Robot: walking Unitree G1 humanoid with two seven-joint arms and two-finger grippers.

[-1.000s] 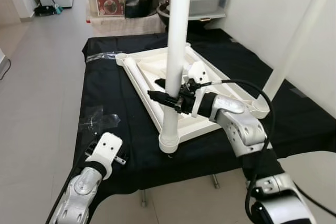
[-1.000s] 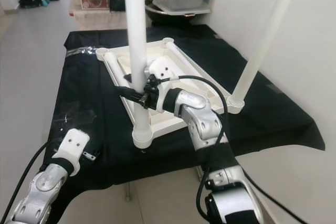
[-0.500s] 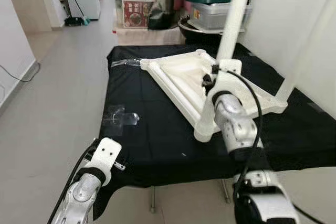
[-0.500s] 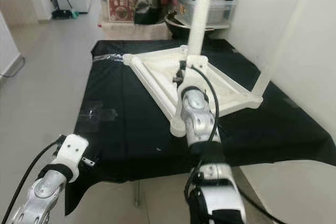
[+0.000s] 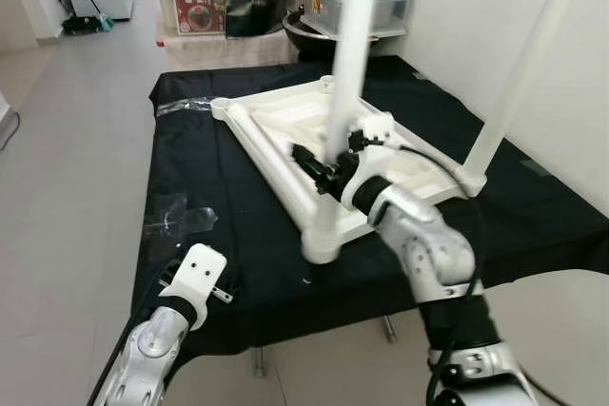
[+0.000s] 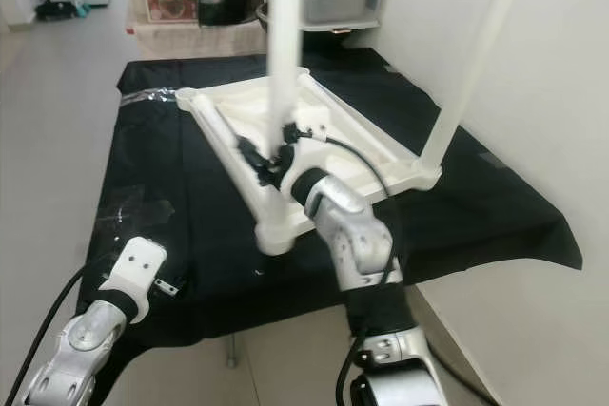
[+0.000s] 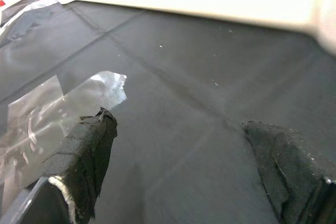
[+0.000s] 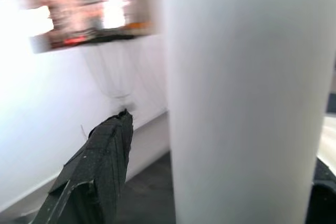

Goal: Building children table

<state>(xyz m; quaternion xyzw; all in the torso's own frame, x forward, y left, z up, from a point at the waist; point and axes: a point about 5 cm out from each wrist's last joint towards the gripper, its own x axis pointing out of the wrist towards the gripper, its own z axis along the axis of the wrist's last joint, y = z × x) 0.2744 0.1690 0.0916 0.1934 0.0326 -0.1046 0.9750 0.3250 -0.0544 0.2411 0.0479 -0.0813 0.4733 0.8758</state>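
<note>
The white children's table top [image 5: 285,116] lies upside down on a black cloth. One white leg [image 5: 347,73] stands in its near corner socket, and a second leg [image 5: 523,64] stands at the right corner. My right gripper [image 5: 319,170] reaches across the lower part of the near leg. In the right wrist view the leg [image 8: 247,103] sits between the fingers [image 8: 100,166], with a visible gap on one side, so the gripper is open. My left gripper [image 7: 184,166] hangs low by the table's front left corner, open, with nothing between its fingers.
A piece of clear plastic film [image 5: 176,216] lies on the black cloth [image 5: 219,187] left of the table top. Storage boxes and a pot [image 5: 314,16] stand behind the table. A white wall [image 5: 495,7] is close on the right, and open floor [image 5: 67,140] lies to the left.
The head camera has shifted, so the whole scene sits differently. My right wrist has turned and its fingers now point across the near leg from the right. The left arm stays low.
</note>
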